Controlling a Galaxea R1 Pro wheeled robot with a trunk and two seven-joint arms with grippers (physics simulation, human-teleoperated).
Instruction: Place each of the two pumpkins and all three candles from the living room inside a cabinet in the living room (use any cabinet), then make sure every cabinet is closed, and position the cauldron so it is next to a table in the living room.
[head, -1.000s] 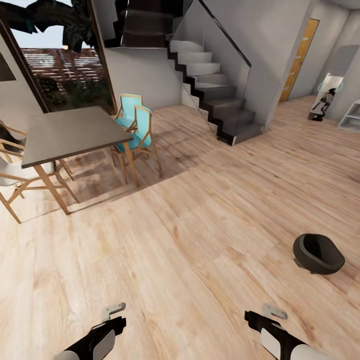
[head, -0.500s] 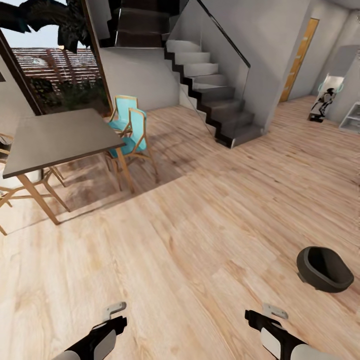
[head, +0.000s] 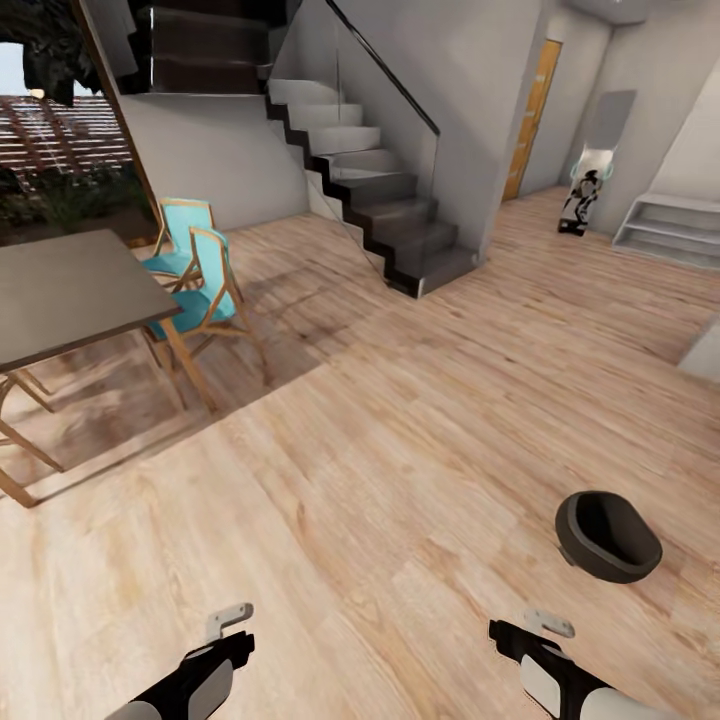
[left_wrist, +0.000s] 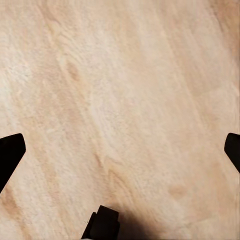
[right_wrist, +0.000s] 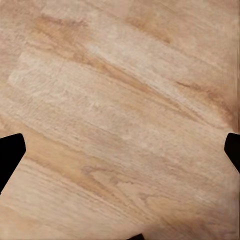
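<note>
Jaws, both arms: your left gripper had its two dark fingertips standing wide apart at opposite edges of the left wrist view, bare plank floor between them and nothing held. Your right gripper stood the same way in the right wrist view, fingertips spread wide over bare floor, nothing held.

Arms: in the head view your left arm and right arm were low at the near edge, black and white housings pointing forward over the pale wooden floor.

Landmark, item one: the cauldron, matte black, round, wide mouth tipped a little toward you, sat on the floor just ahead of your right arm and slightly to its right, apart from the gripper.

Item two: a dark-topped dining table on wooden legs, well to the left of the cauldron and farther off.

Item three: turquoise chairs with wooden frames, at the table's far corner, left of the cauldron.

Item four: a dark staircase with a glass balustrade, well beyond the cauldron, rising toward the left.

Item five: an orange door past the stairs, and a low pale shelf unit far behind the cauldron at the right.
</note>
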